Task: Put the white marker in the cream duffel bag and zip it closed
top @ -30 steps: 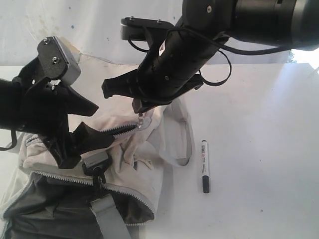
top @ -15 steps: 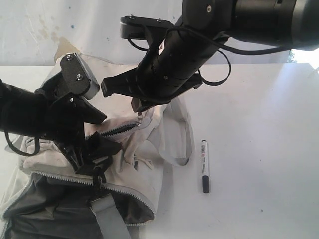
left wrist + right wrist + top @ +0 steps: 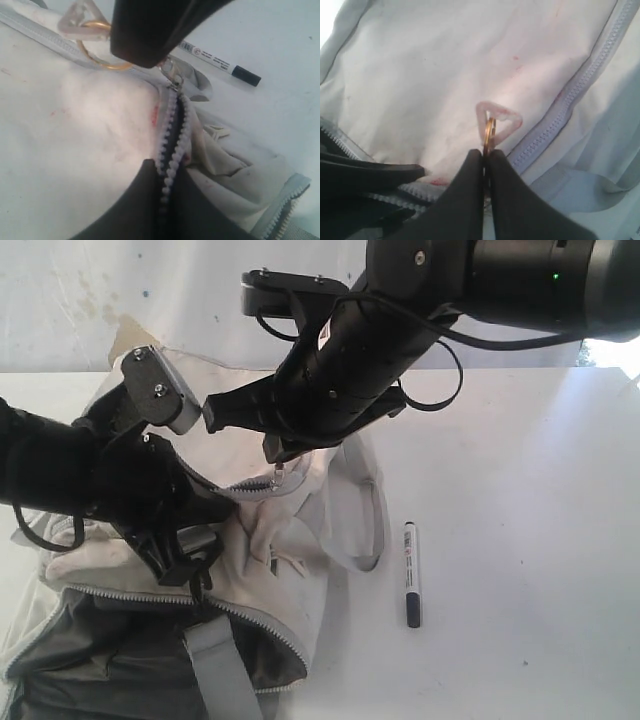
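We pinch the zipper's brass ring (image 3: pixel 489 131) in the right gripper (image 3: pixel 485 156) and clamp the left gripper (image 3: pixel 168 172) on the cream duffel bag (image 3: pixel 292 575), likely bracing its fabric for the pull, while the white marker (image 3: pixel 411 575) lies beside the bag, toward the tabletop's right edge.

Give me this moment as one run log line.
cream duffel bag: partly unzipped | white marker: on table beside it | right gripper: shut on zipper ring | left gripper: at zipper, grip unclear

The white marker (image 3: pixel 411 573) lies on the surface (image 3: pixel 520 540), just beside the cream duffel bag (image 3: pixel 290 585), whose dark lining (image 3: pixel 100 660) shows.
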